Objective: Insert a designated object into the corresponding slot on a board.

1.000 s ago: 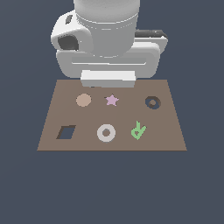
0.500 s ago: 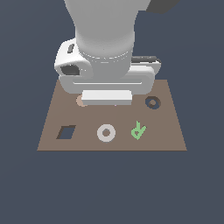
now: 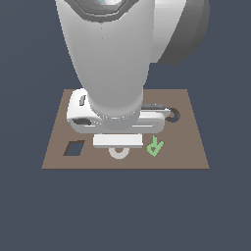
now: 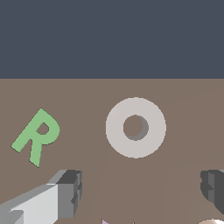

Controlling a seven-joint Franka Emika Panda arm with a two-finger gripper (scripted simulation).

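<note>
Exterior and wrist views of the insertion scene. The brown board [image 3: 191,147] lies flat on a dark blue-grey ground, and the white arm stands over its middle, hiding much of the surface. The pale grey-white ring [image 3: 118,152] lies flat on the board near its front edge; in the exterior view only its lower arc shows beneath the white block of the gripper [image 3: 118,142]. Just beside it, toward the exterior view's right, lies the green letter R [image 3: 155,146]. A dark diamond-shaped square hole [image 3: 74,148] is cut in the board toward the exterior view's left. The ring-shaped slot [image 3: 174,116] sits farther back on the exterior view's right, partly covered by the arm, well apart from the ring.

In the wrist view the ring [image 4: 135,127] appears whole, with its round centre hole, resting free on the board [image 4: 87,96]. The two dark fingertips [image 4: 72,188] of the gripper [image 4: 142,186] stand wide apart, one on either side, and hold nothing; neither touches the ring. The green letter R [image 4: 37,135] lies beside the ring, not touching it. A sliver of a pink shape and a tan shape show at the frame edge, too cropped to identify.
</note>
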